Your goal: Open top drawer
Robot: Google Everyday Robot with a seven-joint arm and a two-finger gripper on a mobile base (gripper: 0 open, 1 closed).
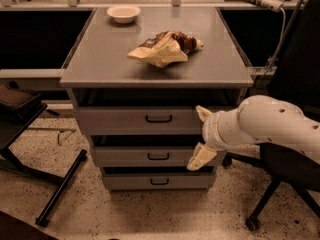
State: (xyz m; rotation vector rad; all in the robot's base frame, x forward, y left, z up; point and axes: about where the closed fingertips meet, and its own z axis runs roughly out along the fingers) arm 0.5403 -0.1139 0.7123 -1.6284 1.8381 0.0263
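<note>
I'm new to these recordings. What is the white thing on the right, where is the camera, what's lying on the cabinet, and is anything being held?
The white tube is the robot's one arm. The two cream fingers at its end form the claw, which is open and holds nothing, in front of the right end of the top drawer. There is only one camera, looking down at the cabinet from in front; where it is mounted is not known. On the cabinet top lie a small white bowl and a crumpled snack bag.
</note>
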